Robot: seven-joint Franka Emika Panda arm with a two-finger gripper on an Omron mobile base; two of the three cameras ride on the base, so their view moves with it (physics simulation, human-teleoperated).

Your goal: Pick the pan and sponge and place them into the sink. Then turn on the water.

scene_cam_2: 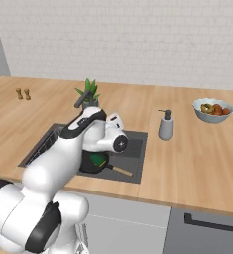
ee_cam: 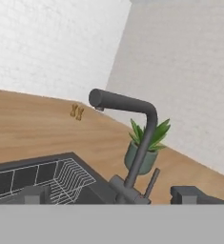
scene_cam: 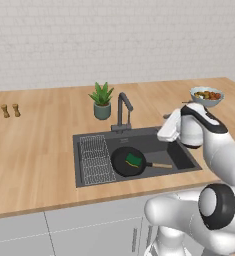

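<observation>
Left base view: pan [scene_cam: 125, 162] lying in the sink [scene_cam: 186, 159], wooden handle pointing right, sponge [scene_cam: 133, 160] resting inside the pan. Wire rack [scene_cam: 96, 159] at the basin's left end. Faucet [scene_cam: 122, 112] standing behind the basin beside a potted plant [scene_cam: 102, 100]; no water running. Arm bent over the sink's right half, hand turned toward the faucet. Fruit bowl [scene_cam: 207, 96] far right, two small shakers [scene_cam: 10, 110] far left.

Right base view: arm covering most of the basin; pan [scene_cam_2: 94, 161] and its handle peeking out beneath it. Soap bottle [scene_cam_2: 165, 125] on the counter, right of the sink.

Hand view: faucet [ee_cam: 132, 124] dead ahead and near, small lever [ee_cam: 152, 182] at its base on the right. Gripper [ee_cam: 111, 195] wide open, empty, fingertips [ee_cam: 35, 195] spread to either side of the faucet base.

Placing seemingly done; turning on the water in hand. Next, probably: edge forward and push the lever without bumping the spout.
</observation>
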